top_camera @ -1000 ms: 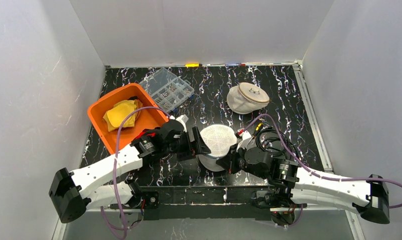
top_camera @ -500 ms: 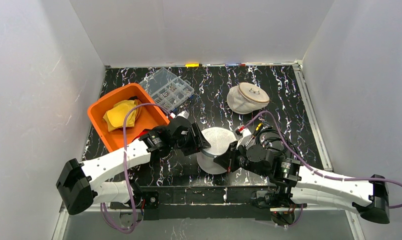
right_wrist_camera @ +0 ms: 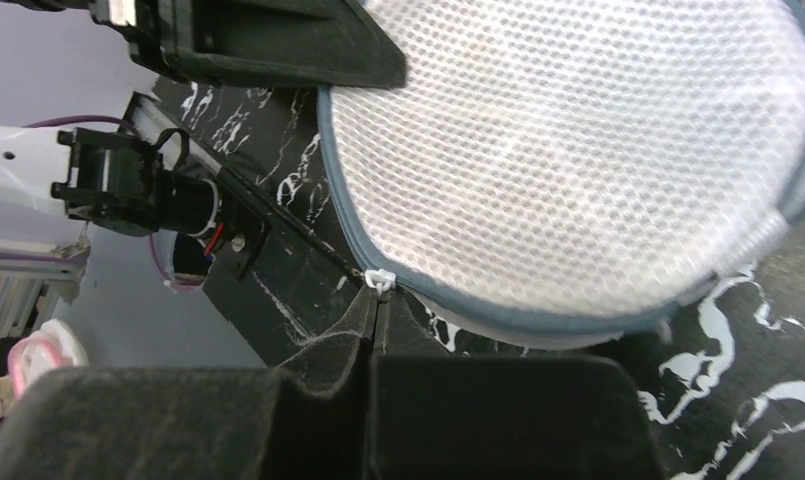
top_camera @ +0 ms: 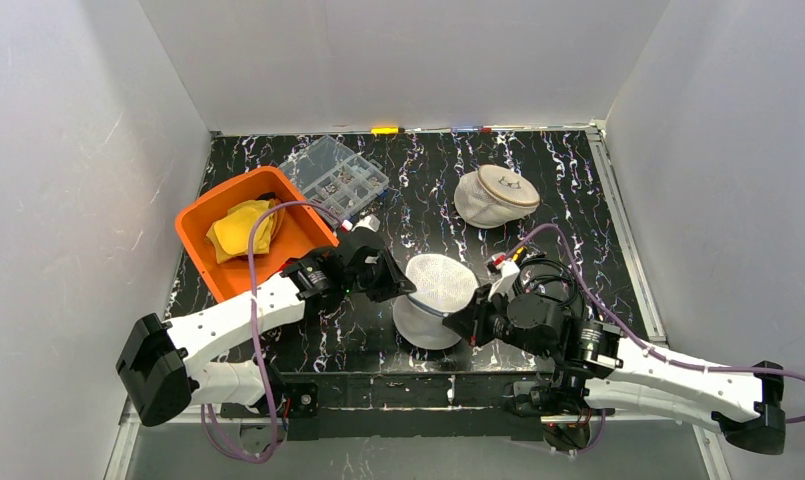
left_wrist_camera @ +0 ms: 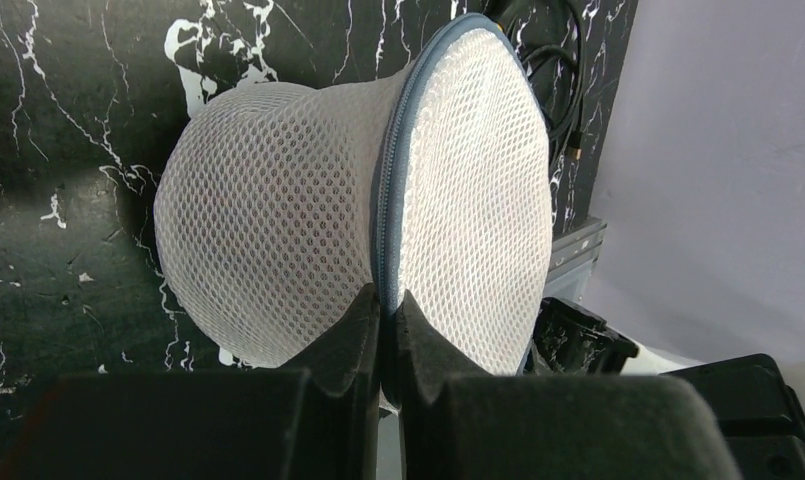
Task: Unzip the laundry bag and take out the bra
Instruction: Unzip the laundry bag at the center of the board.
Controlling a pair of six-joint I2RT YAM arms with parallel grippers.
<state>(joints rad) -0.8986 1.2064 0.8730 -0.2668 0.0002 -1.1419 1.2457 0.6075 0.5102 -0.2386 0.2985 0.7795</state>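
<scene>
The right gripper (right_wrist_camera: 376, 305) is clenched, its tips pinching the small white pull (right_wrist_camera: 379, 279) of the bag (right_wrist_camera: 578, 170). The mesh bulges just past its fingers. From the pull, the grey zip (right_wrist_camera: 478, 312) curves away along the bag's rim to both sides.

The left gripper (left_wrist_camera: 388, 300) is also clamped tight, with its two pads nipping the zip (left_wrist_camera: 390, 200) on the bag's (left_wrist_camera: 278, 220) opposite edge. The domed white mesh rises straight ahead of it.

From above, the bag (top_camera: 433, 295) sits on the table (top_camera: 578, 180) between the two tools. The left gripper (top_camera: 406, 288) touches its left side and the right gripper (top_camera: 465, 325) its near right side. The bra cannot be made out through the mesh.

Black cables (top_camera: 546, 278) coil just right of the right gripper. Left of the left gripper is an orange bin (top_camera: 203, 268) holding a yellow cloth (top_camera: 240, 228). Beyond the left gripper lies a clear parts box (top_camera: 335, 178). Farther out from the right gripper is a second mesh pouch (top_camera: 495, 195) with a beige top.
</scene>
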